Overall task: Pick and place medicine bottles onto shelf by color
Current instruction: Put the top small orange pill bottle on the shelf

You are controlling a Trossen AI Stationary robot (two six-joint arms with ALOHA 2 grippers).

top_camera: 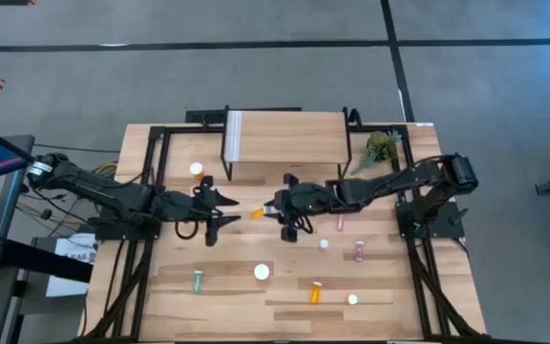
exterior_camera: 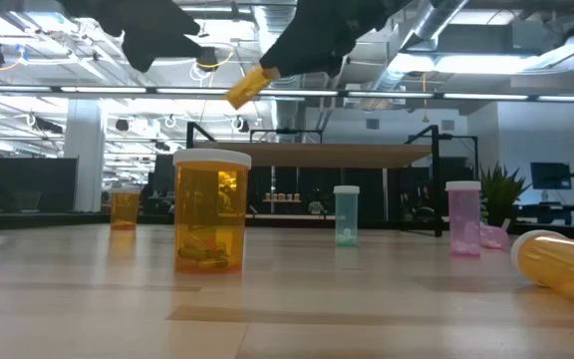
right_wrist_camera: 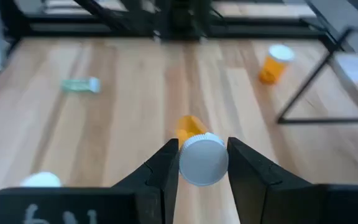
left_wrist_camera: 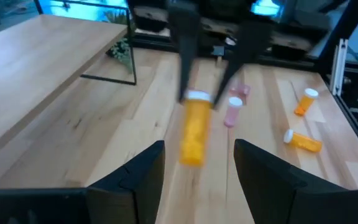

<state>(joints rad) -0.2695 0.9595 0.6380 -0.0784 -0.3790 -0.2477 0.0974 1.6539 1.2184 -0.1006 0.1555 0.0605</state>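
Shelf (top_camera: pixel 285 129) looks bare so far, nearly all bottles sit on the worktop (top_camera: pixel 256 296). Right gripper (right_wrist_camera: pixel 202 163) jaws clamped on an orange bottle (left_wrist_camera: pixel 194 127) by its cap; left gripper (left_wrist_camera: pixel 197 163) jaws apart.

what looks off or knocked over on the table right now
Several medicine bottles lie on their sides: an orange one and a pale green one near the front, a pink one on the right. The right gripper holds another orange bottle by its cap, tilted in mid-air. The shelf looks empty.
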